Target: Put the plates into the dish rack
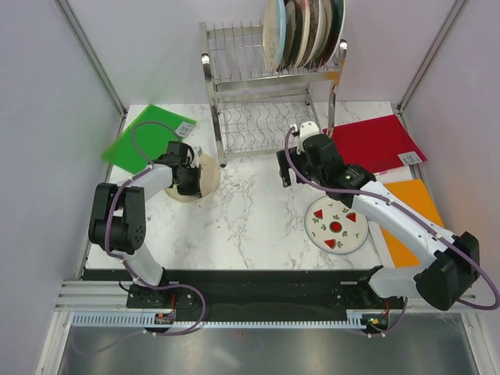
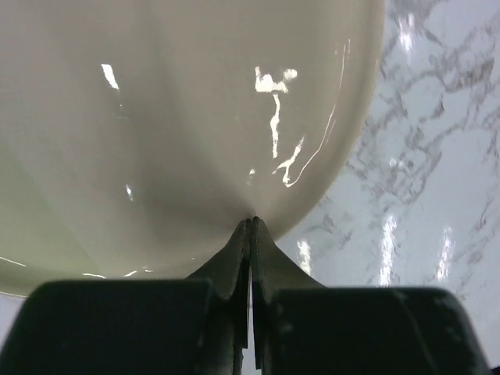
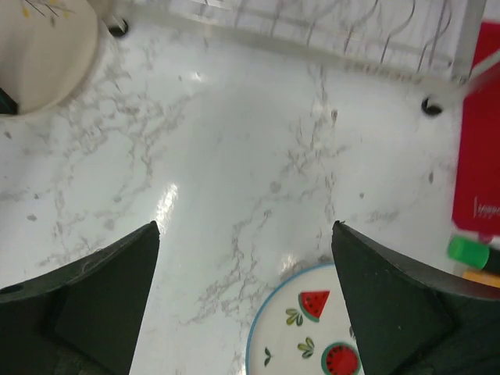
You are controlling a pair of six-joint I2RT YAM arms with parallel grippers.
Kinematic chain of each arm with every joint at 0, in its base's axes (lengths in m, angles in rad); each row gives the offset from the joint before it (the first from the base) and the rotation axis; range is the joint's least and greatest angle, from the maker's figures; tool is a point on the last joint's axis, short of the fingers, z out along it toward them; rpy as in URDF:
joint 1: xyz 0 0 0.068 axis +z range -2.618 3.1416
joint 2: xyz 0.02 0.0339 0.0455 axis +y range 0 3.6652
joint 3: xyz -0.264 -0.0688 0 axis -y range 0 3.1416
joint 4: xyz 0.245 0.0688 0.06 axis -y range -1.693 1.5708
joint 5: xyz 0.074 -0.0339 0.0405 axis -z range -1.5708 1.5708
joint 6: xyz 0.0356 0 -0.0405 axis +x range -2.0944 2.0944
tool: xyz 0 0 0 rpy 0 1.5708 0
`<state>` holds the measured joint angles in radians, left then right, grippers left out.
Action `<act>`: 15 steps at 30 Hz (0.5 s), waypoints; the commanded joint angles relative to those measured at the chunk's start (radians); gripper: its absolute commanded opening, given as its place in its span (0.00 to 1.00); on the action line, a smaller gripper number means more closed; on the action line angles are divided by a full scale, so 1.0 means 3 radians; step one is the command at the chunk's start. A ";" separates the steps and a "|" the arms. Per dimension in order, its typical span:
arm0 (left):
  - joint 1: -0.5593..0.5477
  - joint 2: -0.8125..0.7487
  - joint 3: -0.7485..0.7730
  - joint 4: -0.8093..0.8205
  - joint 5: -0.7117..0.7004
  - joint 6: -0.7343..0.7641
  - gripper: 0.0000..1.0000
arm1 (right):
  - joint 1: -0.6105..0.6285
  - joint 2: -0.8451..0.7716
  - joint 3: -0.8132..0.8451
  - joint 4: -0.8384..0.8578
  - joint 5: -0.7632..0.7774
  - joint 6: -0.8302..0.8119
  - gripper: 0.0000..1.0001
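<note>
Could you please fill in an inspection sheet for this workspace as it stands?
Surface: white marble table; no spills seen.
Job's things: dish rack at the back, with racked plates standing in its upper tier and its lower tier empty; cream plate left of centre; watermelon plate flat on the right.
Clutter: green mat back left; red mat and orange mat on the right.
Grippers: left gripper shut on the cream plate's rim; right gripper open above bare table, holding nothing.
Cables: purple cables run along both arms.
Surroundings: pale walls with metal frame posts; nothing else seen.
</note>
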<state>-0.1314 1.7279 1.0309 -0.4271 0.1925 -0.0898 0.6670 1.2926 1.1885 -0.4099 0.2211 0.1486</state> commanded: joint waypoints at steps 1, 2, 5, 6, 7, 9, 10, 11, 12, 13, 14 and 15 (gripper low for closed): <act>-0.0333 -0.0161 -0.0205 -0.0417 -0.0048 0.0100 0.02 | -0.0290 0.0063 -0.0208 -0.0356 -0.0577 0.0425 0.98; -0.0395 -0.0161 -0.0190 -0.0458 -0.0043 0.0120 0.02 | -0.0331 0.0134 -0.0244 -0.0377 -0.0639 0.0440 0.98; -0.0630 -0.0201 -0.0174 -0.0499 -0.0053 0.0126 0.02 | -0.0474 0.0252 -0.0306 -0.0459 -0.0844 0.0517 0.98; -0.0686 -0.0222 -0.0169 -0.0519 -0.0003 0.0121 0.02 | -0.0495 0.0267 -0.0306 -0.0464 -0.0870 0.0517 0.98; -0.0808 -0.0237 -0.0154 -0.0545 -0.0002 0.0126 0.02 | -0.0531 0.0288 -0.0296 -0.0479 -0.0895 0.0492 0.98; -0.0942 -0.0283 -0.0149 -0.0601 0.0033 0.0095 0.02 | -0.0546 0.0344 -0.0240 -0.0490 -0.0946 0.0446 0.98; -0.1059 -0.0299 -0.0159 -0.0606 0.0054 0.0070 0.02 | -0.0556 0.0359 -0.0229 -0.0490 -0.0947 0.0446 0.98; -0.1106 -0.0319 -0.0169 -0.0606 0.0059 0.0009 0.02 | -0.0567 0.0385 -0.0214 -0.0480 -0.0952 0.0440 0.98; -0.1197 -0.0329 -0.0184 -0.0606 0.0089 -0.0032 0.02 | -0.0572 0.0395 -0.0203 -0.0469 -0.0962 0.0451 0.98; -0.1239 -0.0314 -0.0200 -0.0596 0.0110 -0.0078 0.02 | -0.0587 0.0406 -0.0203 -0.0449 -0.0982 0.0471 0.98; -0.1275 -0.0304 -0.0210 -0.0596 0.0135 -0.0099 0.02 | -0.0592 0.0406 -0.0203 -0.0439 -0.1043 0.0491 0.98; -0.1356 -0.0289 -0.0220 -0.0591 0.0176 -0.0115 0.02 | -0.0602 0.0401 -0.0208 -0.0423 -0.1074 0.0502 0.98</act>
<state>-0.4801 1.6615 0.9844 -0.5602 0.1867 -0.0853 0.4969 1.4090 1.0927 -0.5560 -0.0395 0.2707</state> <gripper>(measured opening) 0.026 0.982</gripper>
